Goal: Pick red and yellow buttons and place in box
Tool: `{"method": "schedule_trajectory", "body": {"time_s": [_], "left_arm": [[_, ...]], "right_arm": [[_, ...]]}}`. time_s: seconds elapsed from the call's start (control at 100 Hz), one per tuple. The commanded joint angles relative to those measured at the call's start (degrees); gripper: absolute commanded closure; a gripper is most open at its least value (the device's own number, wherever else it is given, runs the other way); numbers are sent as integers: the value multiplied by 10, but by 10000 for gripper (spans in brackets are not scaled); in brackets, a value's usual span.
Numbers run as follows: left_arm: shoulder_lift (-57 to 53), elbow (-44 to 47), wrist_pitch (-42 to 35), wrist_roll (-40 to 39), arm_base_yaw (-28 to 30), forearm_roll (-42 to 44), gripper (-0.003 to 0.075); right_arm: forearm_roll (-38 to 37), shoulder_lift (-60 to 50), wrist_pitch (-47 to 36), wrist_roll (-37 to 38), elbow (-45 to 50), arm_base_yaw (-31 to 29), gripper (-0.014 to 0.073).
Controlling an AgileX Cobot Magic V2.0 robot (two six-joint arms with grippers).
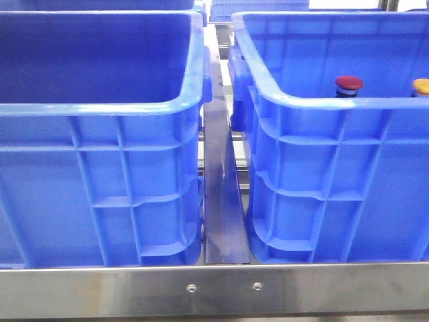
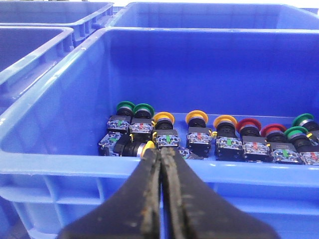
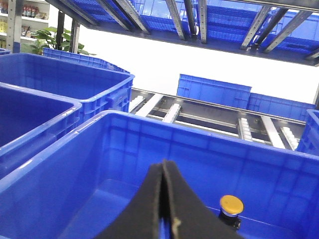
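In the front view a dark red button (image 1: 348, 84) and a yellow-orange button (image 1: 421, 86) stand upright inside the right blue bin (image 1: 315, 102), their caps showing over its rim. No gripper shows in that view. My left gripper (image 2: 160, 150) is shut and empty, just outside the near rim of a blue bin (image 2: 75, 164) that holds a row of buttons: yellow ones (image 2: 196, 117), red ones (image 2: 248, 124) and green ones (image 2: 125, 105). My right gripper (image 3: 165, 164) is shut and empty above a blue bin (image 3: 124, 144) with one yellow button (image 3: 232, 204) in it.
A second blue bin (image 1: 100, 107) stands at the left in the front view, its floor hidden. A metal rail (image 1: 221, 201) runs between the two bins. More blue bins (image 3: 75, 79) and roller racks (image 3: 209, 117) lie beyond in the right wrist view.
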Motion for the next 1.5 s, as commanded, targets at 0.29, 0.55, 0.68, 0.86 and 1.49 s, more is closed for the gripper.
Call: {"method": "schedule_trajectory", "body": {"time_s": [0.29, 0.55, 0.68, 0.86, 1.49], "left_arm": [[-17, 11, -45, -6, 1, 1, 741], [-17, 11, -45, -6, 1, 1, 741], [-17, 11, -45, -6, 1, 1, 741], [-17, 11, -45, -6, 1, 1, 741], [-17, 11, -45, -6, 1, 1, 741]], "right_arm": [[25, 7, -13, -1, -15, 44, 650], [25, 7, -87, 13, -31, 59, 650], [-53, 7, -114, 46, -61, 61, 650], [-365, 7, -113, 368, -65, 61, 650], [-1024, 6, -339, 1045, 56, 61, 650]]}}
